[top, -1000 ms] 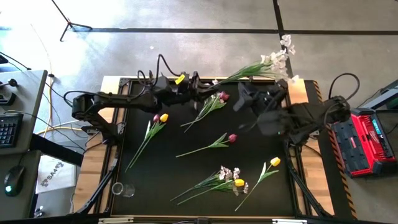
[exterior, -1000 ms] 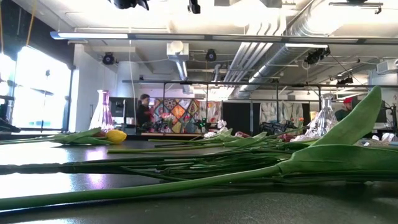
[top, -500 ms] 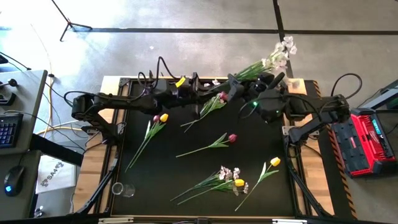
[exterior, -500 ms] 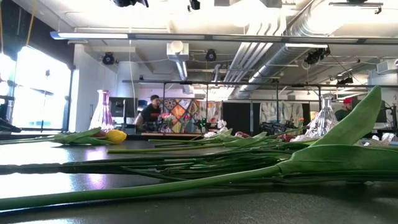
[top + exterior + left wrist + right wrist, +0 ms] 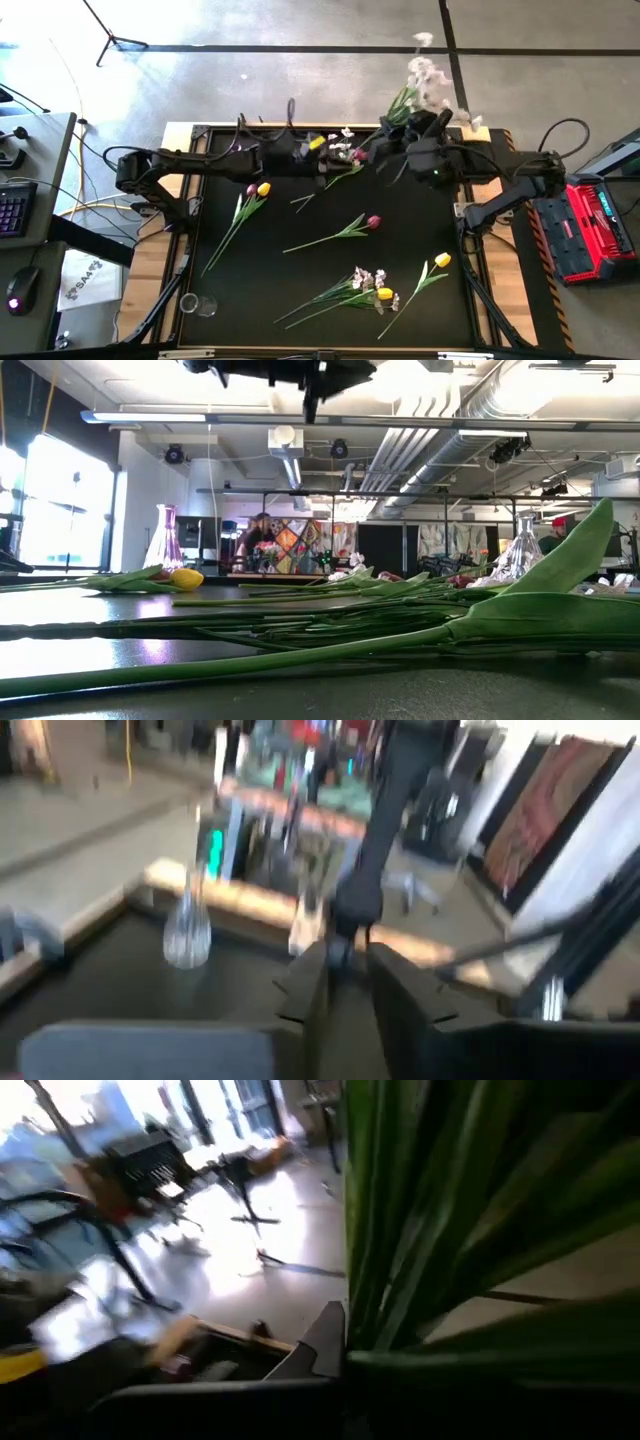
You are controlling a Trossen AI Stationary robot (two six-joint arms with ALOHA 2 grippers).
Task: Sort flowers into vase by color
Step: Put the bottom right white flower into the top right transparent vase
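The right pincer [image 5: 408, 150] is pinched on the green-stemmed spray of small white blossoms [image 5: 425, 80], raised beyond it. No flower is seen in the clear glass vase [image 5: 187, 927] ahead of the slightly spread left pincer [image 5: 345, 985].

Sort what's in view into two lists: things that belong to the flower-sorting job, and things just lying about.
Job:
- white-blossom spray with green stem, held up by the shut right gripper
- dark red tulip
- yellow tulip
- clear glass vase
- pink glass vase

Lying about:
- red toolbox
- black keyboard
- computer mouse
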